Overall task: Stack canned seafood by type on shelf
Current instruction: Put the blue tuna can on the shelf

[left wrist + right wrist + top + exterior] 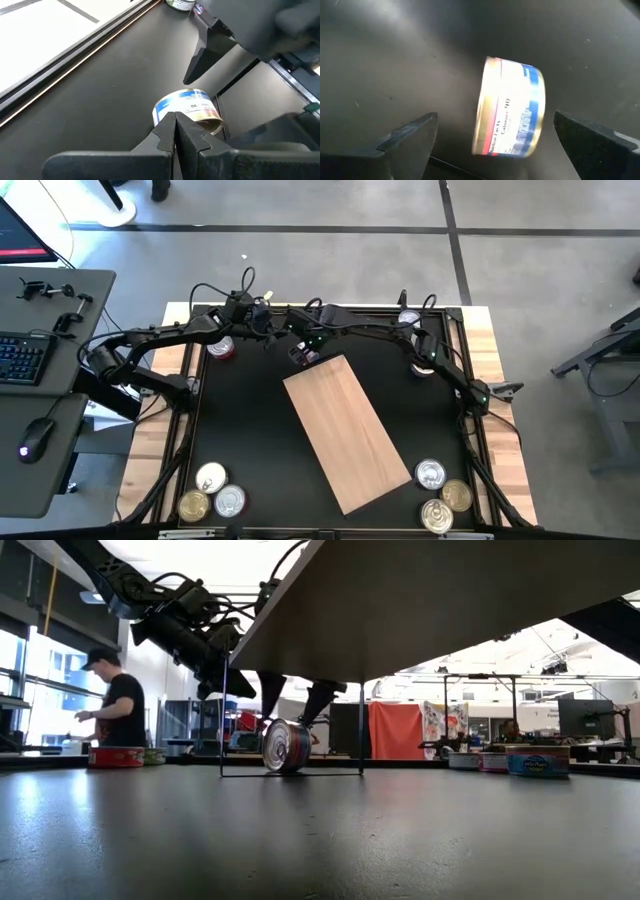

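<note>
One tin (pixel 510 107), with a blue, white and red label, stands on its side wall on the black table by the far end of the shelf (pixel 345 430), a light wooden board on thin wire legs. The tin (pixel 285 745) shows on edge in the low view. My right gripper (pixel 495 125) is open above it, a finger on each side, apart from it. My left gripper (pixel 175 122) is shut, its tips right at the tin (pixel 187 112). In the high view the left gripper (pixel 272 328) reaches in from the left and the right gripper (pixel 303 352) from the right. My left gripper's shut fingertips (pixel 167 125) point slanting down at the rim (pixel 172 114) of the tin standing on edge. I cannot tell whether they touch it.
Three tins (pixel 212 492) lie flat at the near left corner, three more tins (pixel 440 495) at the near right. A red tin (pixel 220 348) sits far left, and two other tins (pixel 408 318) (pixel 425 365) far right. A person (pixel 115 705) stands in the room beyond.
</note>
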Robot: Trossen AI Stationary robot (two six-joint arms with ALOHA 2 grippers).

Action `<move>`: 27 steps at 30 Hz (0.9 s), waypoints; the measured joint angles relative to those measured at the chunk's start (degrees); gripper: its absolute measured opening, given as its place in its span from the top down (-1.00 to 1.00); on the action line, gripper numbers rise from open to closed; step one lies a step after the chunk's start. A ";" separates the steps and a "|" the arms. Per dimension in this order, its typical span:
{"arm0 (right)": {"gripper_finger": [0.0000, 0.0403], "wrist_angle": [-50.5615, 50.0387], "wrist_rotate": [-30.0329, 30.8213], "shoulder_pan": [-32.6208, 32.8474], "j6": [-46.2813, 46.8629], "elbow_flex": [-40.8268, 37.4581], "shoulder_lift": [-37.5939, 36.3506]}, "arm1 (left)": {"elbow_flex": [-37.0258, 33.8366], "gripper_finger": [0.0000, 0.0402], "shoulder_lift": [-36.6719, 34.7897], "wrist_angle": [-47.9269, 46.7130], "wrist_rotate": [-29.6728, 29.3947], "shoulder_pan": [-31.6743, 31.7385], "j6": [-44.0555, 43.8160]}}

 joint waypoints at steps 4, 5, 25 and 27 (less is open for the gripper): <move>-0.94 0.50 -1.61 -0.03 0.54 0.00 0.00 | 0.50 1.00 -0.80 0.49 -2.22 0.78 0.03; -0.94 0.56 -1.57 -0.03 0.69 0.00 0.27 | 1.04 1.00 -1.10 0.63 -2.85 1.21 -0.01; -0.07 0.44 0.13 -0.47 3.19 1.15 3.85 | 3.06 1.00 -5.49 0.43 -4.22 5.31 -2.50; 0.13 0.81 0.17 -0.60 1.49 2.00 3.67 | 3.08 1.00 -5.49 0.57 -4.24 5.31 -2.36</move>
